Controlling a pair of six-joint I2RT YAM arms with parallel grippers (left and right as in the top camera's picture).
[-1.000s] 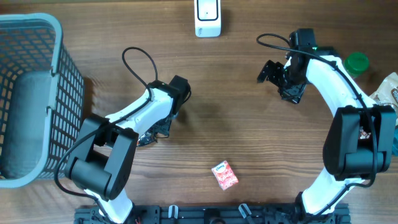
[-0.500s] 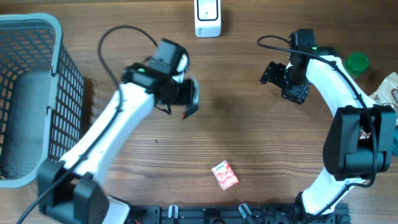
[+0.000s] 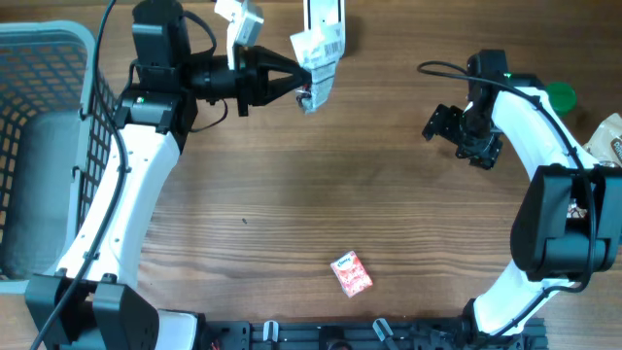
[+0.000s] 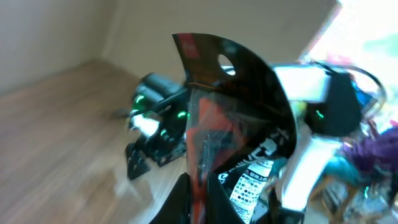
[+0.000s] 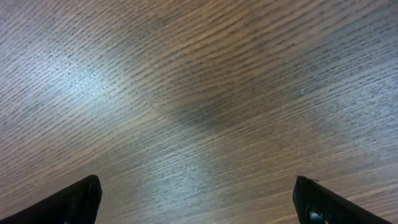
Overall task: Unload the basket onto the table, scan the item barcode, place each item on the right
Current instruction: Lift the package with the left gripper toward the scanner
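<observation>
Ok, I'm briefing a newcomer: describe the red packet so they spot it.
On the wooden table, look by the arm bases. The small red packet lies flat there alone, unlike the barcoded packet held by the left gripper.

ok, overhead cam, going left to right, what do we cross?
Basket → packet in the left fingers → red box → open right fingers → green lid → bag at the edge. Scanner skipped: it overlaps the packet.
</observation>
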